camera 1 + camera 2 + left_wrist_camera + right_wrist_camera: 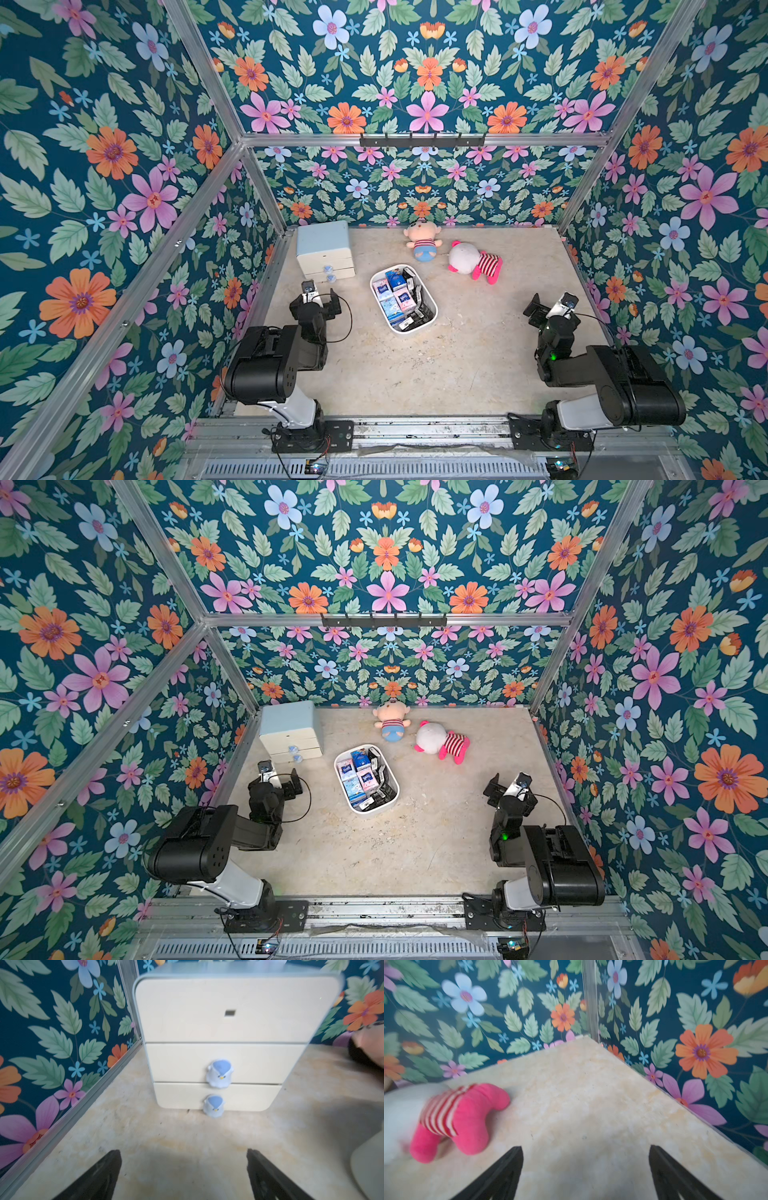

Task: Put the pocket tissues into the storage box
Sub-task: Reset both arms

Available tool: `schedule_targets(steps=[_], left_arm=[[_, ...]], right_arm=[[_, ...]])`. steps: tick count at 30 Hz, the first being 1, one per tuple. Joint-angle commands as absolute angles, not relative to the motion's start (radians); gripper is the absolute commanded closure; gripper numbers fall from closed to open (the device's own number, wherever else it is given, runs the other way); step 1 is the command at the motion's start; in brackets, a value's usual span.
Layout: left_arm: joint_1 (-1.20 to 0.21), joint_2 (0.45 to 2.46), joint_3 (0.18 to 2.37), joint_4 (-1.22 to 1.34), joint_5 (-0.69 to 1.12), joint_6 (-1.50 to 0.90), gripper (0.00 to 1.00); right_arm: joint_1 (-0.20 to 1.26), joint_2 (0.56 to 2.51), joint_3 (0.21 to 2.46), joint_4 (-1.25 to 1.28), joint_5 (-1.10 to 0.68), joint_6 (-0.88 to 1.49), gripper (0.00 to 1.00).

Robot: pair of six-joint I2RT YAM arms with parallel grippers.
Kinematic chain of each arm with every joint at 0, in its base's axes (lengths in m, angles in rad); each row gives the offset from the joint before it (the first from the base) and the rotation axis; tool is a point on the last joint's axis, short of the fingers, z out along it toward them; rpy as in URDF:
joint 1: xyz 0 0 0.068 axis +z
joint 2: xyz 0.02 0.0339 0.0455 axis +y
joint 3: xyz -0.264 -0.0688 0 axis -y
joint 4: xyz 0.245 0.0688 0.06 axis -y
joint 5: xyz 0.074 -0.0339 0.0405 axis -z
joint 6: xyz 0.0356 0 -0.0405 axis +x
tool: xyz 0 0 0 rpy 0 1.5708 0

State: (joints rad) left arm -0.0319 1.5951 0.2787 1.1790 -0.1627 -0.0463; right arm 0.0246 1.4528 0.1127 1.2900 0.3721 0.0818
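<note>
Since every packet in sight is sitting inside the storage box (405, 331), the job looks pretty much done imo. Both top views show the pocket tissues (394, 296) packed into the white tub mid-table. Blue, light blue and pink-white ones are on the side toward the cabinet, black ones w/ white print along the other side. No loose packet shows anywhere on the table (415, 374). The left gripper (184, 1153) hangs in front of the cream drawer cabinet (218, 1022), jaws spread wide w/ nothing between them. The right gripper (585, 1149) is over bare tabletop near the pink striped doll (456, 1118), jaws also wide apart and empty. Both sit well apart from the box, so prob nothing left except parking the arms. As for text, the wrappers have print but it's way too small to read, so no brand can be made out. The cabinet front has a tiny dark square (230, 1013) and bird-shaped knobs (219, 1073), no lettering visible.
</note>
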Motion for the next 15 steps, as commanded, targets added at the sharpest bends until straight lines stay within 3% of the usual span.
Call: schedule_targets(steps=[1, 14, 15], left_arm=[[-0.031, 1.598, 0.28, 1.227, -0.192, -0.029, 0.0], [-0.031, 1.595, 0.282, 1.216, -0.19, -0.032, 0.0], [-0.029, 1.595, 0.282, 1.218, -0.186, -0.033, 0.26]], right_arm=[[0.023, 1.432, 0.12, 1.34, 0.36, 0.089, 0.01], [0.023, 1.452, 0.114, 1.387, 0.347, 0.074, 0.01], [0.023, 1.451, 0.114, 1.385, 0.346, 0.074, 0.01]])
